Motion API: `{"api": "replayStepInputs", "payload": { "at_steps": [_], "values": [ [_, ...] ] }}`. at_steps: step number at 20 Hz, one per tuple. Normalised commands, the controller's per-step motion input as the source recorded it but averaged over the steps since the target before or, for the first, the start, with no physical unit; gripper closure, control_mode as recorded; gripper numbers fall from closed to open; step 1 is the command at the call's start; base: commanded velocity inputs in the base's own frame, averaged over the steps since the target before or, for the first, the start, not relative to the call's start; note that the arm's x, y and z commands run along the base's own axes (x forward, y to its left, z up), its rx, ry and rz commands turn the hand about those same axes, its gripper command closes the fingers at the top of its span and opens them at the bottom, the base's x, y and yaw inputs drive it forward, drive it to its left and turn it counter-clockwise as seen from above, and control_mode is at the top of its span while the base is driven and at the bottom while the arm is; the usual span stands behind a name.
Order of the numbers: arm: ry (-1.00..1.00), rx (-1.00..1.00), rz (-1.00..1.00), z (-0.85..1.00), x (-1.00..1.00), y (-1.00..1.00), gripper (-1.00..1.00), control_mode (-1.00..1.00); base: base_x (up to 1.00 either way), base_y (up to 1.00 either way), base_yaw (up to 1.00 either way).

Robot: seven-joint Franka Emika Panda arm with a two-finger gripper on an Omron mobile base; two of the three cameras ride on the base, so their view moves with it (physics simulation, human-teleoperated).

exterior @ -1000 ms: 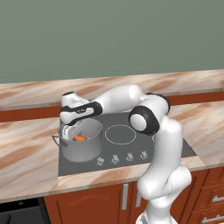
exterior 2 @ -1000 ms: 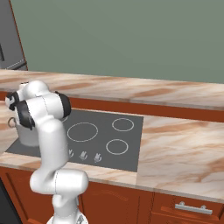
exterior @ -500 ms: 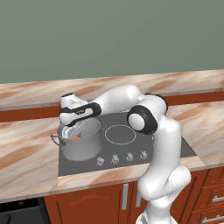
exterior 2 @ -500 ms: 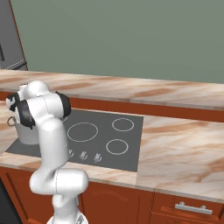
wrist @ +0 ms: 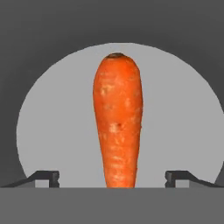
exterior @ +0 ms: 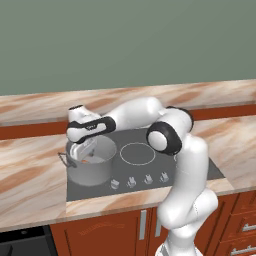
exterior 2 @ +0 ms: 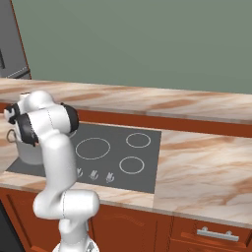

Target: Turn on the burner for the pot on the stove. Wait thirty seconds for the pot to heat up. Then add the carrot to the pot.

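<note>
Pincer point(wrist: 112, 179) spread, carrot point(wrist: 117, 118) loose between tips; pot point(exterior: 92, 165) under hand.

Reaches far out to its own left from the base, white arm folded at a dark elbow joint and stretched low and nearly level. Ends in the claw point(exterior: 82, 156), pointed downward from a dark wrist. Stands with jaws wide apart in the hand view, the two small dark finger tips point(wrist: 47, 176) set at opposite edges and gripping nothing. Blocks the hand from sight in the right base view with its own upper links.
</note>
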Motion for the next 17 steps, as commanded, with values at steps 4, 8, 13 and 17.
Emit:
{"api": "replayStepInputs", "payload": {
  "at_steps": [4,8,13,17],
  "values": [
    [0.0,0.0,0.0,0.35,-0.22,0.0,-1.0,-1.0,0.0,0.0,0.0],
    [0.0,0.0,0.0,0.33,-0.17,-0.08,-1.0,-1.0,0.0,0.0,0.0],
    [-0.02,0.0,0.0,0.28,-0.19,-0.18,-1.0,-1.0,0.0,0.0,0.0],
    [-0.1,0.0,0.0,0.82,-0.38,-0.18,-1.0,-1.0,0.0,0.0,0.0]
  ]
}}
